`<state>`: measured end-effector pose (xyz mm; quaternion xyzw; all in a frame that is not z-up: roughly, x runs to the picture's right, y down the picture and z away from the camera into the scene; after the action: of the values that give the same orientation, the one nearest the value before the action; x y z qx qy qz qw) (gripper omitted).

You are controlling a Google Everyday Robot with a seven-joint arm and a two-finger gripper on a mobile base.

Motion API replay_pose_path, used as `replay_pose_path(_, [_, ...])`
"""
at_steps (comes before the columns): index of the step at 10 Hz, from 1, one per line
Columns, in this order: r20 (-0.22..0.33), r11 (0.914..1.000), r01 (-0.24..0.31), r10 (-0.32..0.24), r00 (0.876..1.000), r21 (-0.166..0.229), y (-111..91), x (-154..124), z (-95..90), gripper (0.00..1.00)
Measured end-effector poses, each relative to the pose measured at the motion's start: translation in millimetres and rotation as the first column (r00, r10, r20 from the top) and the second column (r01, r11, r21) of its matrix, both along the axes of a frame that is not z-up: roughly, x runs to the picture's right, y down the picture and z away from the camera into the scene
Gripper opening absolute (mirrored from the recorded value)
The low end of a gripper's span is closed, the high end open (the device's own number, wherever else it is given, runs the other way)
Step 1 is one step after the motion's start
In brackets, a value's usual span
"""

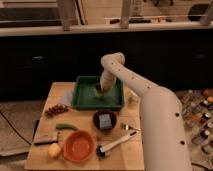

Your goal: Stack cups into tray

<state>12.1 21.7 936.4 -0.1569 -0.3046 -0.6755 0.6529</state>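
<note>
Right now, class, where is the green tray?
In the camera view the tray sits at the back of the table, just behind the dark bowl; the gripper is down inside it.

A light wooden tabletop [61,94] fills the lower left of the frame. At its centre sits a dark round bowl [105,119] holding a blue square. Below it and to the left stands a big orange bowl [79,146], with a small yellow round fruit [54,149] just beside it. A white-handled brush [116,145] lies at lower centre. A green pod [66,127] and a reddish-brown cluster [56,109] lie at the left.
</note>
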Motion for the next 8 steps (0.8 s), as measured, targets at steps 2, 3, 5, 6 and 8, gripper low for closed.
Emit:
replay_pose_path(2, [-0.003,1.0000,0.003,-0.003,1.000,-0.006,0.8,2.3,0.6,0.41])
replay_pose_path(3, [-0.003,1.0000,0.005,-0.005,1.000,-0.008,0.9,2.5,0.9,0.41])
replay_pose_path(5, [0.000,0.9999,0.008,-0.008,1.000,-0.010,0.8,1.2,1.6,0.41])
replay_pose_path(6, [0.001,0.9998,0.010,-0.010,1.000,-0.015,1.0,1.7,1.4,0.41])
replay_pose_path(8, [0.001,0.9997,0.014,-0.014,1.000,-0.018,2.2,1.9,1.3,0.41])
